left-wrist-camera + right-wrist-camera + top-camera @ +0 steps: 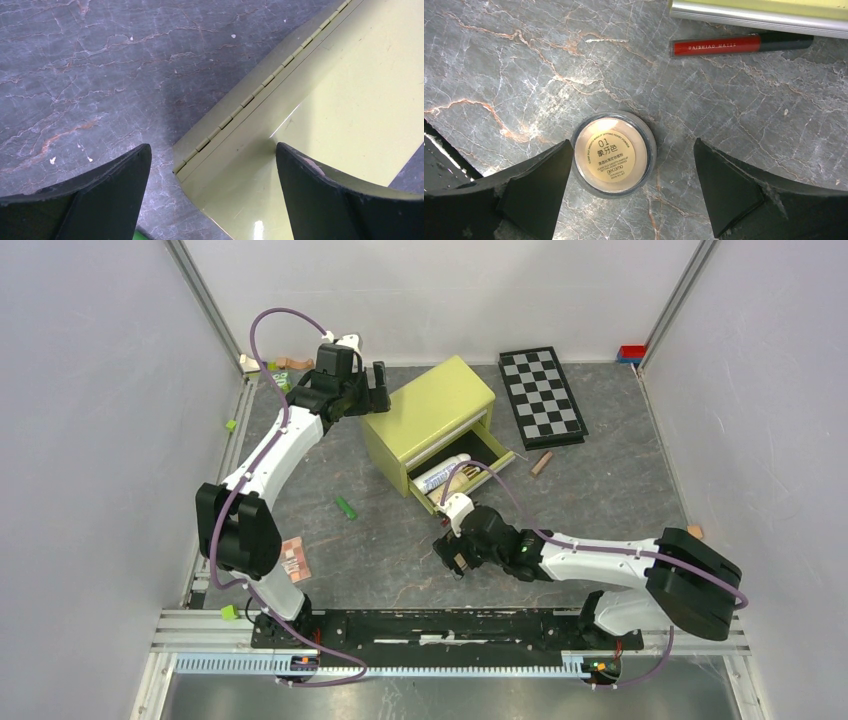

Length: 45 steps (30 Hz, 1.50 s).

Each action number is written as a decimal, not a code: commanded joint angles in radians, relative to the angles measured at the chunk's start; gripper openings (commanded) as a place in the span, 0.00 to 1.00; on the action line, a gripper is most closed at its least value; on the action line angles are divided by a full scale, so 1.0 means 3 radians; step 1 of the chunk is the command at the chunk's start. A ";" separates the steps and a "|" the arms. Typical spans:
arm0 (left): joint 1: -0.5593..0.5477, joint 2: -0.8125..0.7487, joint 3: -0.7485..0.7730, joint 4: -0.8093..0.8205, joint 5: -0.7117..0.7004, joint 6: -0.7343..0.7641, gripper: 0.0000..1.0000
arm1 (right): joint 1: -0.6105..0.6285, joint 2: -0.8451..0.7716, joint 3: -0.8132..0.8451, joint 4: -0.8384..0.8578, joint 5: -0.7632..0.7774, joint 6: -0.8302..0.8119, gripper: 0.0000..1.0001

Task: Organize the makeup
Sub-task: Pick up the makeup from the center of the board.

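**Top view:** the white tube (pixel 440 477) lies in the open drawer of the green box (pixel 430 405), its long axis roughly parallel to the drawer front. The left fingers (pixel 380 380) are at the box's rear corner, the right fingers (pixel 447 558) in front of the drawer.

**Left wrist:** the fingers are spread over the box's hinged corner.

**Right wrist:** the fingers are spread above the surface (pixel 499 60). The tan jar (pixel 613 154), round with its "01" label facing up, sits between them, closer to one. The red stick (pixel 724 45) lies parallel to the box edge.
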 commanded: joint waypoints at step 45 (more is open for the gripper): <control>0.0000 -0.0038 0.0000 0.0056 0.0036 0.0194 1.00 | 0.0359 0.0428 0.0360 0.0187 0.0011 -0.0115 0.92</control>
